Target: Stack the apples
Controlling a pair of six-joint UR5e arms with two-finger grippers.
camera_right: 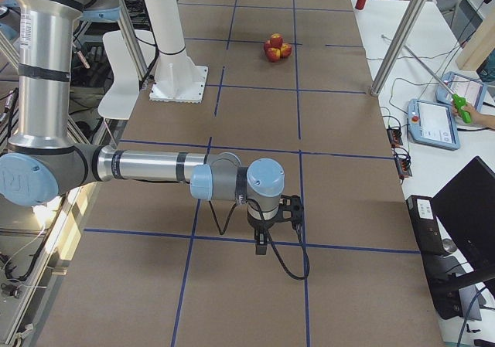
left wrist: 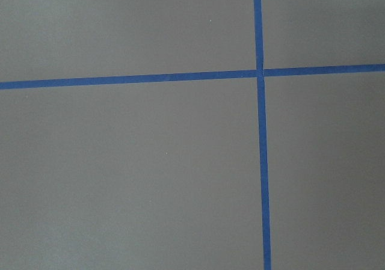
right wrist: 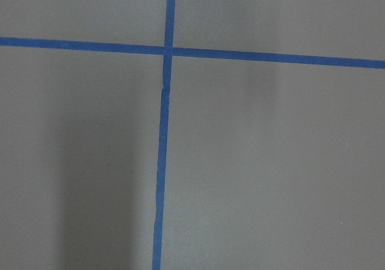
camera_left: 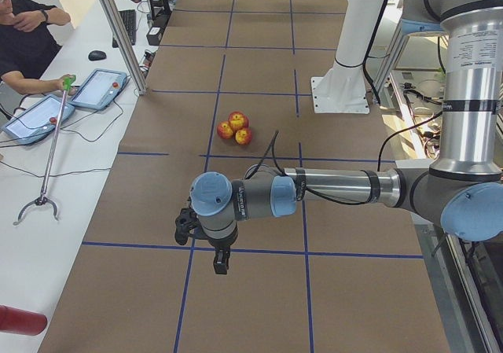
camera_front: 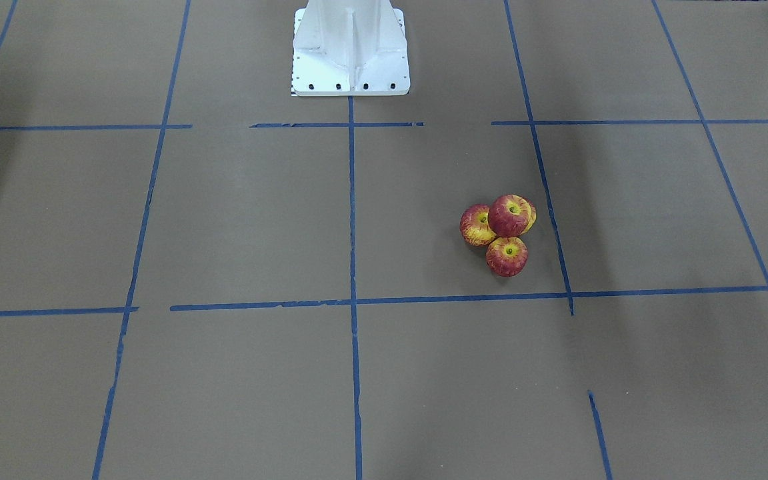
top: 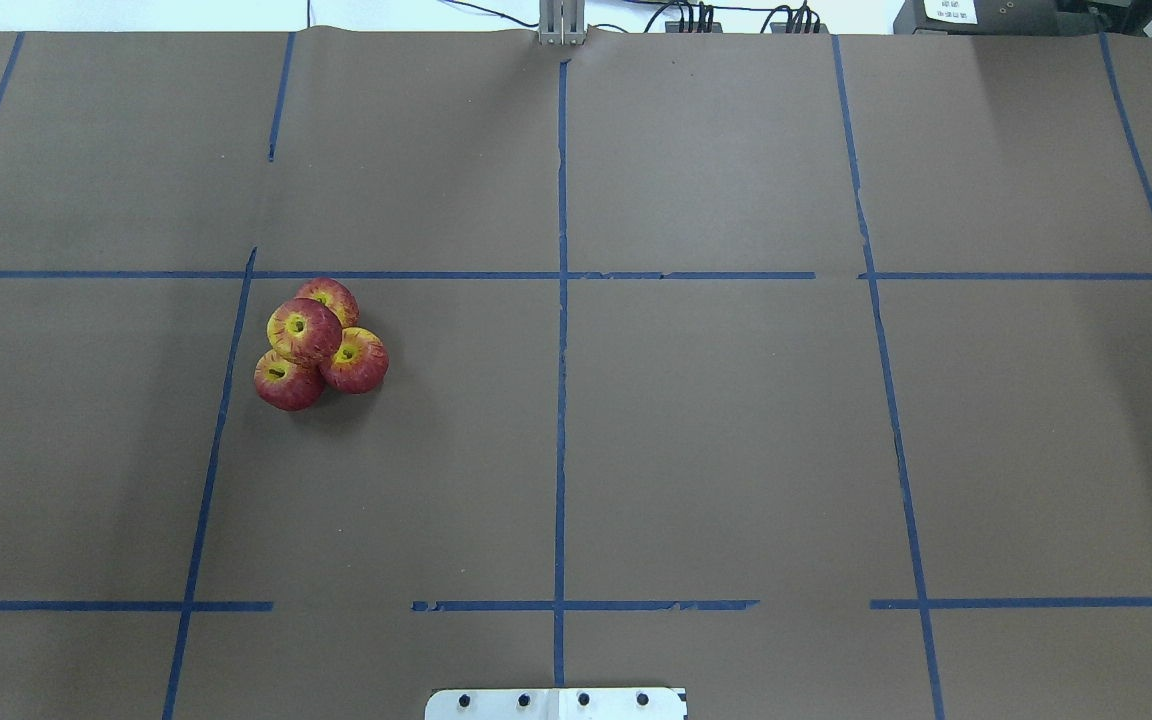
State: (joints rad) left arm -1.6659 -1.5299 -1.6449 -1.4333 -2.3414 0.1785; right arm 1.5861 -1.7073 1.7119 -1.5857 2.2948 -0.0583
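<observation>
Four red-and-yellow apples sit in one cluster on the brown paper. Three touch on the table and one apple [top: 304, 330] rests on top of them, stem dimple up. The cluster also shows in the front view [camera_front: 509, 215], the left side view [camera_left: 235, 126] and the right side view [camera_right: 277, 48]. My left gripper [camera_left: 222, 262] hangs above the table far from the apples, seen only from the side, so I cannot tell if it is open or shut. The same holds for my right gripper [camera_right: 263, 243]. Both wrist views show only paper and blue tape.
The robot's white base [camera_front: 351, 60] stands at the table's near middle edge. Blue tape lines [top: 561, 400] grid the paper. An operator [camera_left: 23, 31] sits at a side bench with tablets [camera_left: 100, 88] and a grabber stick [camera_left: 49, 145]. A metal post [camera_left: 118, 31] stands at the table edge.
</observation>
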